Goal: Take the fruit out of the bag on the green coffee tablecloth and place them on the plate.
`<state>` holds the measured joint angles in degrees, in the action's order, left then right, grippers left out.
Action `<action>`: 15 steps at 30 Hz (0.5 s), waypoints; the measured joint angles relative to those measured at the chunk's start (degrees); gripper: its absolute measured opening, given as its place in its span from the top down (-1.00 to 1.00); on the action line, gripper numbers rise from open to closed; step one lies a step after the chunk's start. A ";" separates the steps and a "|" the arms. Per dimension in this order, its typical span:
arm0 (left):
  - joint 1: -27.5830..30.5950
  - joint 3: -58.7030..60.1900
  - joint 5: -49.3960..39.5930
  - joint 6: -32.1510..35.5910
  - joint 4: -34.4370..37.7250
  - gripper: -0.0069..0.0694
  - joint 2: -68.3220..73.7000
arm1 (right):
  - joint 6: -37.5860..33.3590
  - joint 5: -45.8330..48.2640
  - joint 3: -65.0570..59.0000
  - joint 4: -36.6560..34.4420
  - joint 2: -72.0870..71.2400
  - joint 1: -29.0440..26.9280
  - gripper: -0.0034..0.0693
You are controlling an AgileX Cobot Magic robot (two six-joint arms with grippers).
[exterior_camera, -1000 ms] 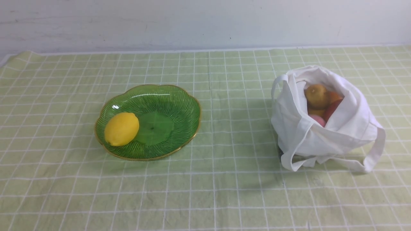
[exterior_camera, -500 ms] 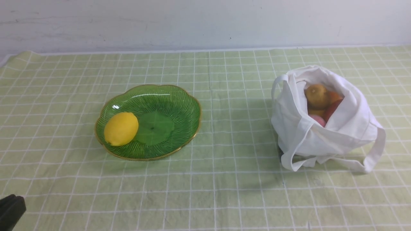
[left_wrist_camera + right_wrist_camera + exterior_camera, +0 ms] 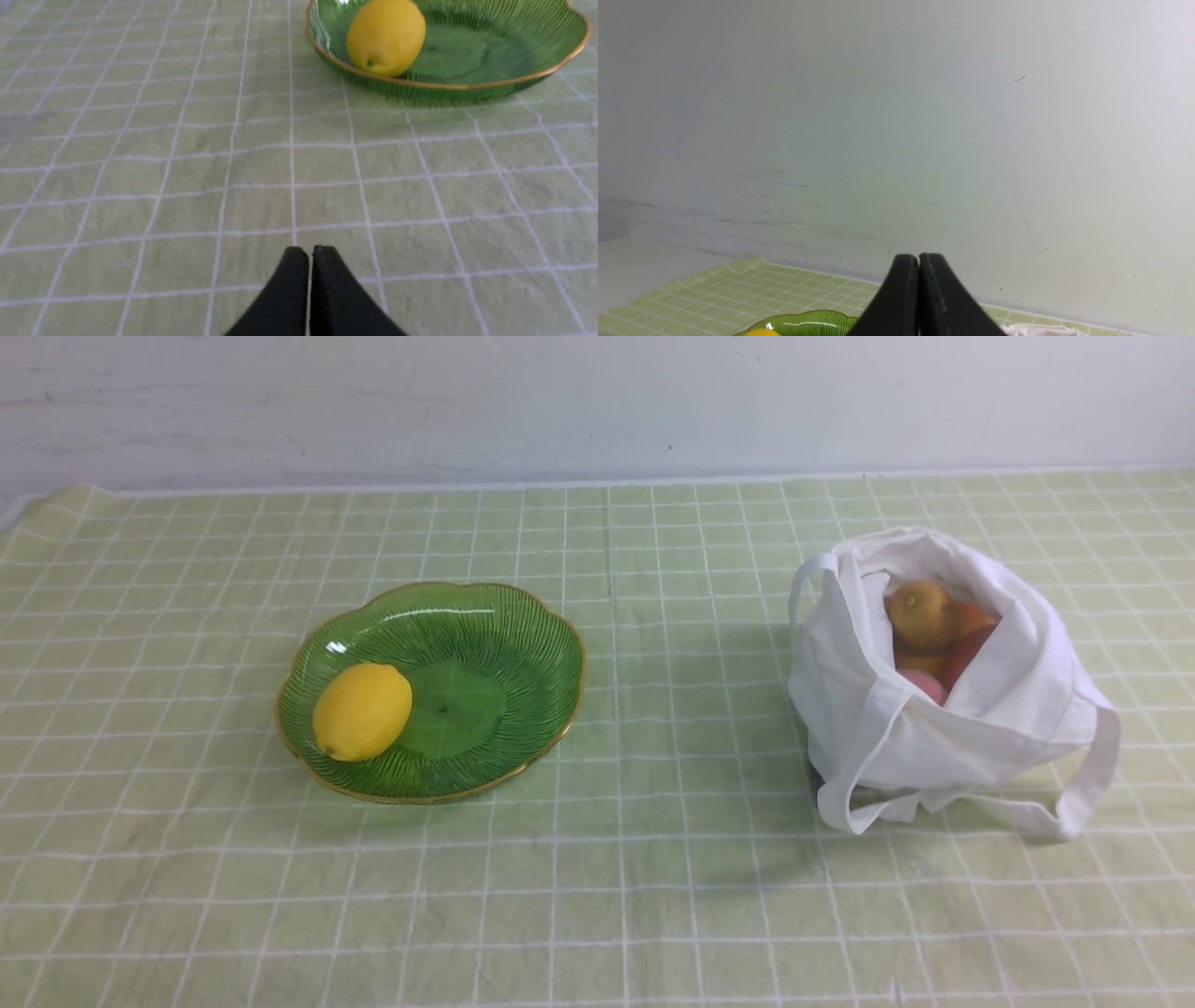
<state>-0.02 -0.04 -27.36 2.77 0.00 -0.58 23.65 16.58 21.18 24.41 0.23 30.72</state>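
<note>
The yellow lemon point(image 3: 361, 711) lies in the left half of the green plate point(image 3: 523, 644) on the checked tablecloth point(image 3: 653, 896). The white bag point(image 3: 934, 728) stands open to the right, holding a brownish-yellow fruit point(image 3: 920, 613), an orange one point(image 3: 974, 615) and a pink-red one point(image 3: 924, 685). Neither gripper shows in the front view. In the left wrist view my left gripper point(image 3: 310, 249) is shut and empty over bare cloth, short of the plate point(image 3: 514, 79) and the lemon point(image 3: 385, 37). My right gripper point(image 3: 919, 257) is shut and empty, raised and facing the wall.
A pale wall point(image 3: 597, 401) runs along the back edge of the cloth. In the right wrist view the plate's rim point(image 3: 808, 322) and a bit of the bag point(image 3: 1041, 330) peek in low down.
The lemon has rolled a little to the right in the plate. A black gripper part seen at the front view's lower left half a second ago has left that view.
</note>
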 joint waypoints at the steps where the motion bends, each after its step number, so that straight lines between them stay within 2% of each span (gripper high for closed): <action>1: 0.00 0.36 0.14 -0.01 0.00 0.84 0.00 | 0.00 0.00 0.00 0.05 0.00 0.00 0.94; 4: -0.64 1.15 3.66 -0.16 0.00 0.84 0.00 | 0.00 -0.07 0.00 0.06 0.00 0.00 0.94; 9: -3.64 1.41 4.85 -0.16 -0.76 0.84 0.00 | -0.19 -0.07 0.00 0.06 0.00 0.00 0.94; 15: -3.78 1.45 5.07 -0.46 -0.92 0.84 0.00 | -0.19 -0.11 0.00 0.06 0.00 0.00 0.94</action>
<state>-3.80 1.41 -22.28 2.31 -0.92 -0.58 23.46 16.46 21.18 24.47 0.23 30.72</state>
